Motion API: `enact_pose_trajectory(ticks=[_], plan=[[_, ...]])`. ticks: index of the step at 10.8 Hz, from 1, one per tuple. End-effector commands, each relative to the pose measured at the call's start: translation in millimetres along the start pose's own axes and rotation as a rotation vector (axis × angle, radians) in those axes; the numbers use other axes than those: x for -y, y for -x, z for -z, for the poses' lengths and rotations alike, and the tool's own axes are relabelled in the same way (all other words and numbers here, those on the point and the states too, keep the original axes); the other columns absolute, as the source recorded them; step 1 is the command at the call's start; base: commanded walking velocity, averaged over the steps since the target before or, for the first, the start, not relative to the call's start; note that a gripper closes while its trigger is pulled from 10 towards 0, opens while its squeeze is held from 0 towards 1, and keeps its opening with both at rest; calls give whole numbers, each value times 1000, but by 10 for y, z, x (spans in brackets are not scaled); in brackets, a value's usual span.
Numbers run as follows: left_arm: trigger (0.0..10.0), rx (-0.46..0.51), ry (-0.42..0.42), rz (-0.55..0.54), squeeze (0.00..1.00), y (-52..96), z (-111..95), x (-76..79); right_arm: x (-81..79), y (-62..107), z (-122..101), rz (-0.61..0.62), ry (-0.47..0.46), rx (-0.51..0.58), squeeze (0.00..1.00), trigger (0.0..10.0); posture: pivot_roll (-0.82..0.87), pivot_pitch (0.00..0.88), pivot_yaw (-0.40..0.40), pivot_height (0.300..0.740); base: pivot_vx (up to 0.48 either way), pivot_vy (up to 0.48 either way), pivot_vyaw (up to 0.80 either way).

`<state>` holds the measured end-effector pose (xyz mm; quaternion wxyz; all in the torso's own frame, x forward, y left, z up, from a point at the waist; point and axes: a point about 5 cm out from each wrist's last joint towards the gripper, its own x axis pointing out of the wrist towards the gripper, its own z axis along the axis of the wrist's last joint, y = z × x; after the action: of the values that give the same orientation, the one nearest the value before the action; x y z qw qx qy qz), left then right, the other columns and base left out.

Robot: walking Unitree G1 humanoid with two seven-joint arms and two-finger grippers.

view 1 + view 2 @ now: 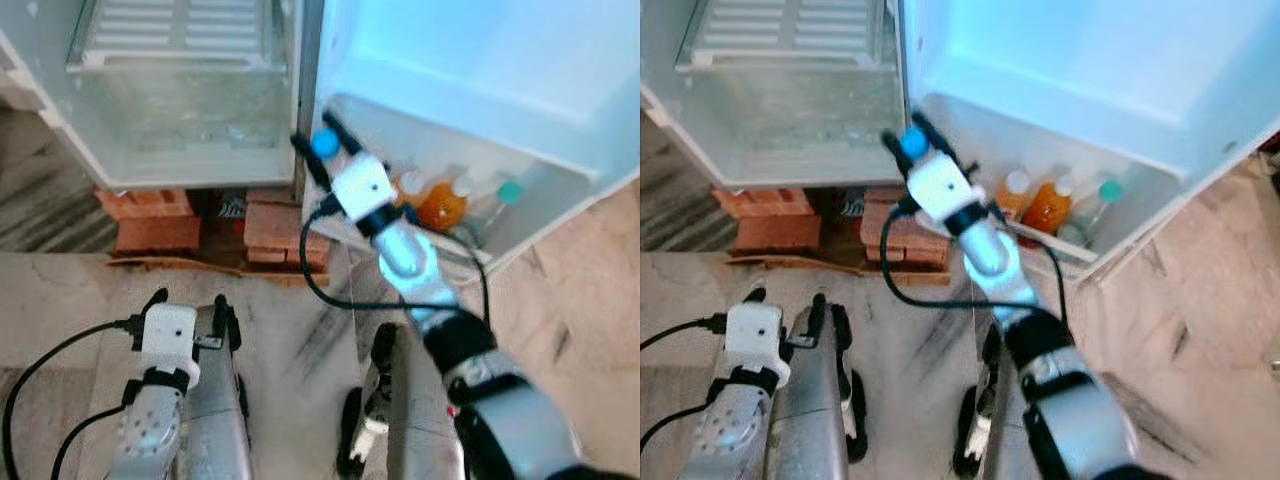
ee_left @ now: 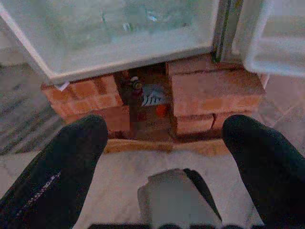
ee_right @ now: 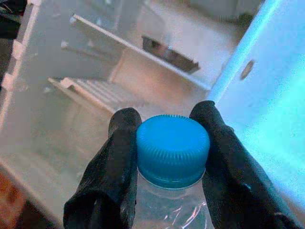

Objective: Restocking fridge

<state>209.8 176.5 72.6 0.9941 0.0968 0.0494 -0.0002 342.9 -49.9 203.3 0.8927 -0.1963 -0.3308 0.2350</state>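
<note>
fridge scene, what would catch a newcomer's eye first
The right end effector, raised at the open fridge, is shut on a clear bottle with a bright blue cap. Behind it, the door shelf holds orange drink bottles. The fridge stands on red bricks.

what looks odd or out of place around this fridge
The white fridge stands propped on stacks of red bricks, with small bits of litter in the gap between the stacks. Otherwise nothing looks spilled. The right gripper grips a clear blue-capped bottle by its neck.
</note>
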Motion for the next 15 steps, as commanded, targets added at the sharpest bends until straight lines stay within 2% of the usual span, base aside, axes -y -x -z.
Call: enact_pose_trajectory(ticks=[1, 2, 4, 7, 9, 11, 12, 13, 14, 15], plan=[[10000, -18, -5, 3, 0, 48, 17, 11, 38, -41, -91, 16, 47, 63, 0, 10000, 276, 326, -87, 532, 0, 0, 0], [10000, -21, -4, 6, 0, 48, -3, 30, -6, -6, -58, -5, 107, 78, 0, 10000, 281, 330, -85, 532, 0, 0, 0], [10000, -26, -11, 16, 0, 60, -7, 28, -228, 233, 173, -87, 219, 13, 0, 10000, 292, 336, -77, 532, 0, 0, 0], [10000, -34, -19, 22, 0, 91, -21, 31, -595, 487, 392, -137, 249, -97, 0, 10000, 308, 352, -70, 532, 0, 0, 0], [10000, -36, -21, 28, 0, 110, -29, 43, -674, 579, 467, -117, 262, -143, 0, 10000, 312, 353, -72, 532, 0, 0, 0], [10000, -44, -24, 33, 0, 112, -13, 44, -649, 692, 633, -57, 176, -315, 0, 10000, 311, 357, -74, 532, 0, 0, 0], [10000, -44, -23, 33, 0, 94, -15, 48, -607, 691, 715, -15, 104, -422, 0, 10000, 308, 350, -73, 532, 0, 0, 0], [10000, -43, -23, 34, 0, 82, -16, 54, -607, 667, 724, -9, 58, -449, 0, 10000, 306, 342, -77, 532, 0, 0, 0], [10000, -34, -20, 33, 0, 14, -32, 61, -608, 550, 713, 0, -32, -484, 0, 10000, 302, 334, -81, 532, 0, 0, 0], [10000, -31, -18, 31, 0, -20, -34, 74, -604, 455, 674, 0, -99, -472, 0, 10000, 295, 321, -85, 532, 0, 0, 0]])
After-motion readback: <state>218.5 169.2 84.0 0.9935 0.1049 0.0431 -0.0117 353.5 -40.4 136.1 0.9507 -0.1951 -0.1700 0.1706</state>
